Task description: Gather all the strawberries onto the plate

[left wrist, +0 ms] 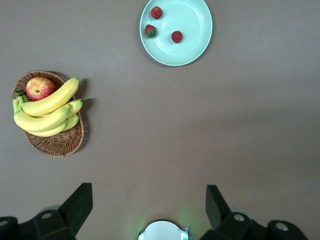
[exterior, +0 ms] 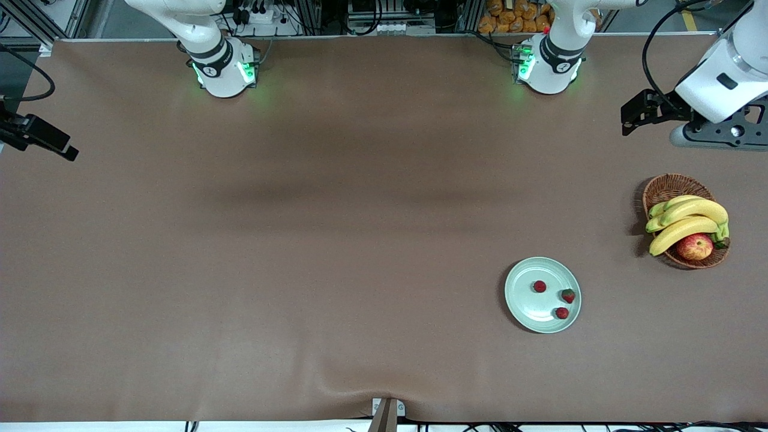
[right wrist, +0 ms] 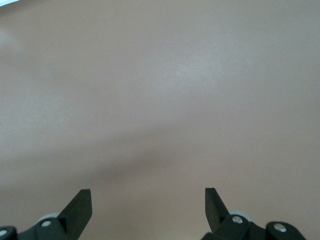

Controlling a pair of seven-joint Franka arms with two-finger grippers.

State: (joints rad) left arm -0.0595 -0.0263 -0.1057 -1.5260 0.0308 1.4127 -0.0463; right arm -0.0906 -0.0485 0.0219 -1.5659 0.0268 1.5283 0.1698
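Note:
Three strawberries [exterior: 540,286] [exterior: 568,295] [exterior: 561,312] lie inside the pale mint-green plate [exterior: 523,300], toward the left arm's end of the table. The left wrist view shows the same plate [left wrist: 192,20] with the berries [left wrist: 156,12] [left wrist: 150,31] [left wrist: 176,36] in it. My left gripper [left wrist: 148,197] hangs high over bare table at the left arm's end, open and holding nothing, well away from the plate. My right gripper [right wrist: 148,197] is open and empty over bare table at the right arm's end.
A brown wicker basket [exterior: 669,187] with a bunch of bananas [exterior: 690,219] and a red-yellow apple [exterior: 695,246] stands beside the plate, closer to the left arm's end. Both arm bases [exterior: 225,72] [exterior: 549,69] stand along the table's edge. A brown cloth covers the table.

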